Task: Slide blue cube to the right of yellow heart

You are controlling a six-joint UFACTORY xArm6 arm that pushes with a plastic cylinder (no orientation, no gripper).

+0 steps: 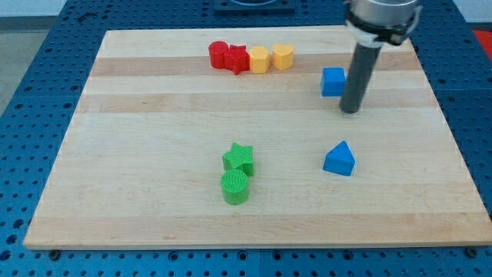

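Observation:
The blue cube (333,81) lies on the wooden board in the upper right part of the view. The yellow heart (284,55) lies near the view's top, at the right end of a row of blocks, up and to the left of the cube. My tip (350,110) rests on the board just right of and slightly below the blue cube, close to its lower right corner. The dark rod rises from there to the arm at the view's top right.
Left of the yellow heart in the same row are a yellow block (260,58), a red star (237,58) and a red block (219,54). A blue triangular block (339,158) lies below my tip. A green star (239,157) and a green cylinder (234,187) lie at lower centre.

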